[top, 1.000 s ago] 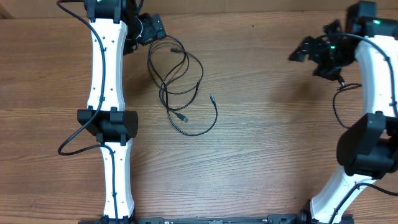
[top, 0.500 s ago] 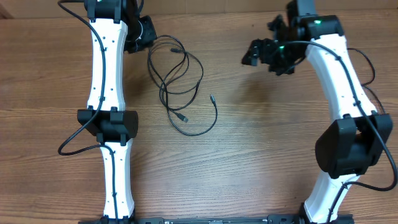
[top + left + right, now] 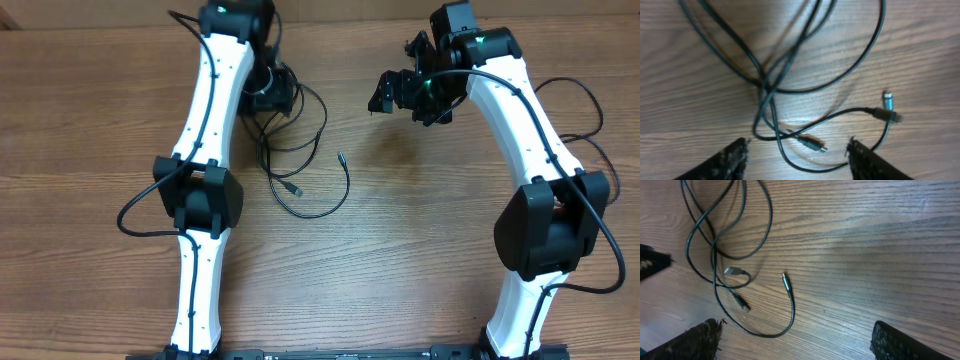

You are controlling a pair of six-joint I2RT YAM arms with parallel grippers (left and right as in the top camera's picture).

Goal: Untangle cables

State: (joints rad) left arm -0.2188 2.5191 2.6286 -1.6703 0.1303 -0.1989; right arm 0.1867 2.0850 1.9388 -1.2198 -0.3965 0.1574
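Two hands spread open: left hand (image 3: 797, 150) over the cables (image 3: 762, 86), right hand (image 3: 797, 335) nearby.

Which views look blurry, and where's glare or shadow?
Left wrist: the cables smear toward the top, pale glare on the table. Right wrist: sharp, a soft shadow band across the wood. Overhead: sharp, faint shadow by the right hand.

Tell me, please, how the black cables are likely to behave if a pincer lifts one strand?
Probably floppy: the cables lie in slack, curving loops, so a lifted strand should sag. They cross one another, so others would likely drag along. Being thin, they are probably light.
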